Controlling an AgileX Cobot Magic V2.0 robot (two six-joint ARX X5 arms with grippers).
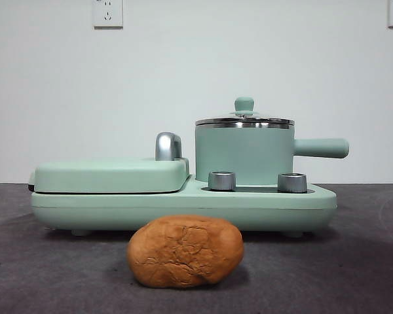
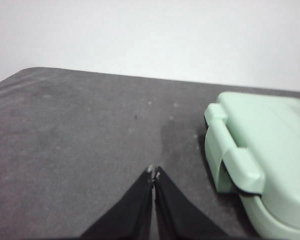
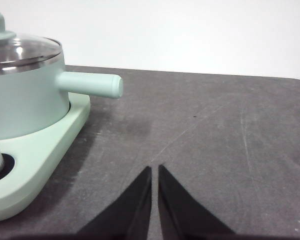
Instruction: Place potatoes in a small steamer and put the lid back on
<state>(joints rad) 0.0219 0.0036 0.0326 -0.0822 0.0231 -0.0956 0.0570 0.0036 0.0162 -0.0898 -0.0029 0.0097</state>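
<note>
The potato lies on the dark tabletop just in front of the mint-green cooker base, roughly centred on it and touching neither arm. The steamer stands on the base behind two steel dials, its side handle pointing away from the griddle cover, and the lid rests closed on its steel rim with the knob upright. Both arms wait out to the sides: the left gripper hangs over bare tabletop beside the griddle end with its fingers pressed together and empty, and the right gripper sits beyond the handle end, its fingers also nearly closed on nothing. Nothing of the task appears done, so the first step is likely lifting the lid. The right gripper is nearer the steamer and looks better placed: it should open, come down squarely over the small knob, pinch it firmly and lift straight up so the steel rim clears without dragging the pot. The lid needs a free spot well away from the potato. Since the potato looks nearly as wide as the pot, it should be grasped across its narrow waist and lowered level.
</note>
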